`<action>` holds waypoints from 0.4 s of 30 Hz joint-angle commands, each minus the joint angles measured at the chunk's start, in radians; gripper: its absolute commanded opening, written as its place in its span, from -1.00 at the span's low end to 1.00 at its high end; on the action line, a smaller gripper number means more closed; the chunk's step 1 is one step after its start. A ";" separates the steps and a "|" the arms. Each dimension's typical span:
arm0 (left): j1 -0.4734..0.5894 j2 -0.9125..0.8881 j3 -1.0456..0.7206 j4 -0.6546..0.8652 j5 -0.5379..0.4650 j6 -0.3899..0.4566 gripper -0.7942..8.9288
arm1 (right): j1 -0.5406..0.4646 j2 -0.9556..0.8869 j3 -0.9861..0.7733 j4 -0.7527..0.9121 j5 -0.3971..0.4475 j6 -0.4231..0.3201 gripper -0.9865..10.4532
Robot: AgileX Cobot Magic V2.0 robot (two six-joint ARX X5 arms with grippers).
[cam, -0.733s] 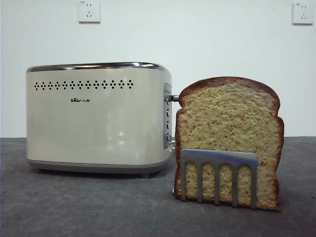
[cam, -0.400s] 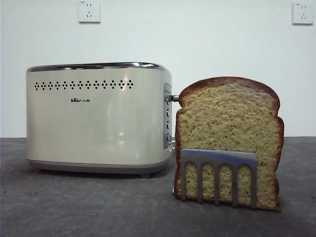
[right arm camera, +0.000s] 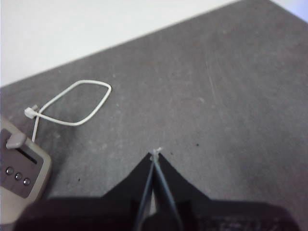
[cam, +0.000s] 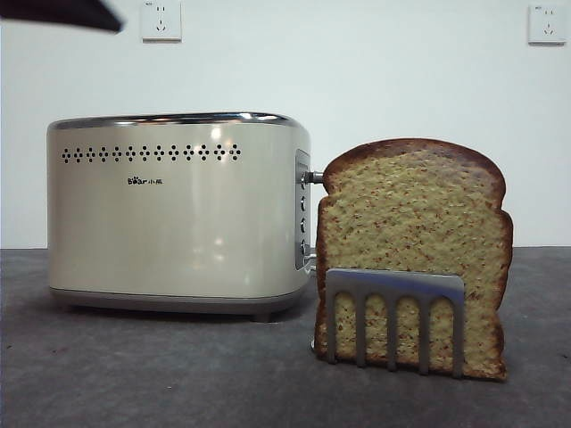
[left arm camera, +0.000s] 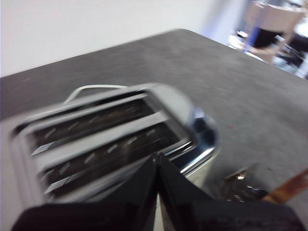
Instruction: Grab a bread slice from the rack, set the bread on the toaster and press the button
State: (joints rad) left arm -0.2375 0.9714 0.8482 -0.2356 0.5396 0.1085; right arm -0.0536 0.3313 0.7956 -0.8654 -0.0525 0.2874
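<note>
Left gripper (left arm camera: 157, 161): jaws pressed together, grasping nothing; held above the toaster (left arm camera: 110, 130), tips over its near slot edge, camera looking down into both slots. View blurred.

Right gripper (right arm camera: 155, 156): jaws clenched tip to tip, empty; poised over bare desk (right arm camera: 216, 96), angled downward, well apart from the toaster's control end (right arm camera: 19, 166) at the view's edge.

Arm tip (cam: 62, 12): a black shape at the front view's top left corner, above the toaster; which arm it is cannot be told from that view alone.

Toaster (cam: 178, 214): cream body, chrome top rim, standing upright on the desk (cam: 134, 374), lever and buttons on the side facing the bread.

Bread (cam: 415, 241): one slice, upright in the rack, just beside the toaster's control side.

Rack (cam: 394, 308): silver prongs in front of the slice's lower part, feet on the desk.

Cord (right arm camera: 72, 103): white loop lying on the desk behind the toaster.

Sockets (cam: 161, 20): two on the wall.
</note>
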 commanded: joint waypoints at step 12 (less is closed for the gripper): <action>-0.343 0.293 0.443 -0.298 0.012 0.389 -0.85 | 0.000 0.159 0.152 -0.071 -0.106 -0.080 -0.83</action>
State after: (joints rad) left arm -0.5678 1.2549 1.2789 -0.5262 0.5430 0.4271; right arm -0.0536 0.4870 0.9428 -0.9386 -0.1448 0.2440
